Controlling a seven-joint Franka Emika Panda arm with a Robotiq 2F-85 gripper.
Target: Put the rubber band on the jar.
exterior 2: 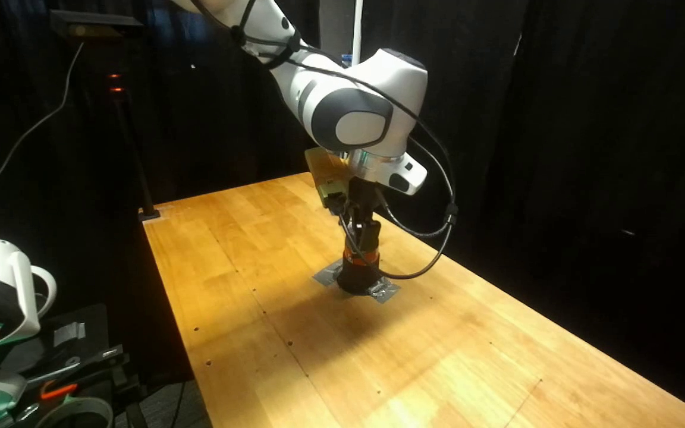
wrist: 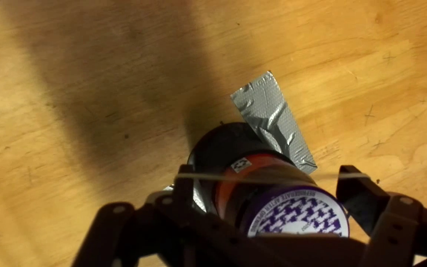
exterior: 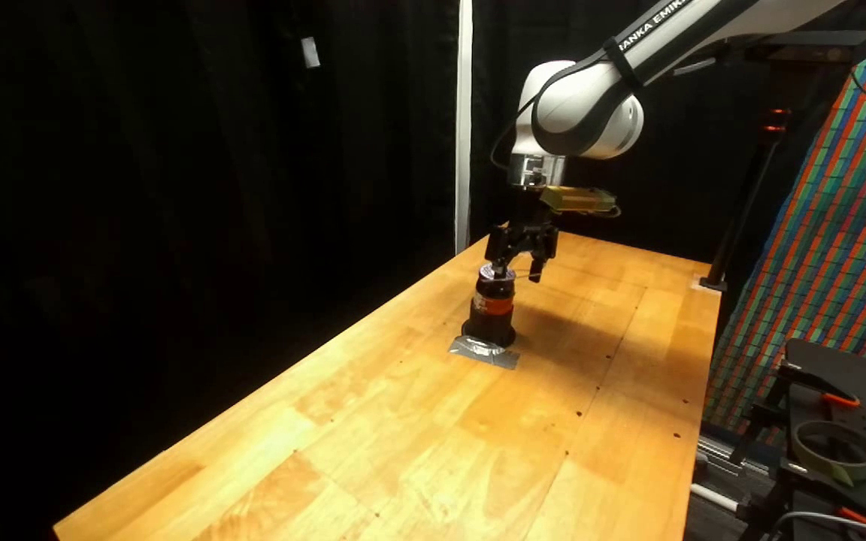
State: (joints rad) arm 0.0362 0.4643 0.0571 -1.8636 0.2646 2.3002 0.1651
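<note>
Your end effector [wrist: 267, 179] has its fingers [wrist: 360, 198] apart, with the rubber band [wrist: 254, 179] stretched between them, near the lid [wrist: 298, 213] of the jar [exterior: 493, 308] on the surface [exterior: 418, 421]. The band is probably light, soft and springy; support it at both ends.

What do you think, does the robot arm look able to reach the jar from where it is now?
Probably yes. In the wrist view, the end effector is open, with the jar showing between its fingers; only the rubber band stretches across, and no other obstacle shows.
</note>
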